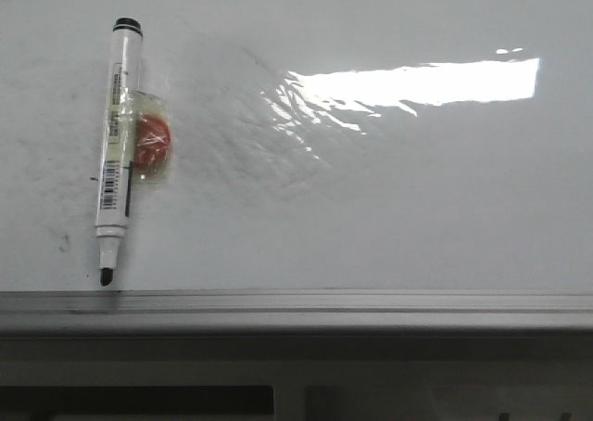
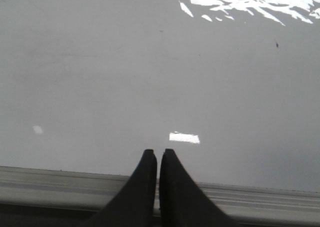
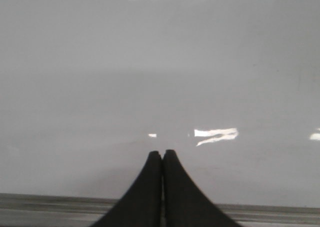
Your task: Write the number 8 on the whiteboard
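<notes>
The whiteboard [image 1: 389,208] fills the front view, glossy white-grey with glare and faint smudges. No drawn number 8 shows on it. A white marker pen [image 1: 119,143] with a black tip lies on the board at the left, tip toward the near edge rail [image 1: 324,302], with an orange tag taped to it. Neither gripper shows in the front view. My left gripper [image 2: 158,153] is shut and empty over the board's near edge. My right gripper [image 3: 162,153] is shut and empty, also over the near edge.
The grey metal edge rail also shows in the left wrist view [image 2: 260,199] and the right wrist view [image 3: 50,204]. A bright window glare [image 1: 417,82] lies across the board's upper right. A dark gap lies below the rail.
</notes>
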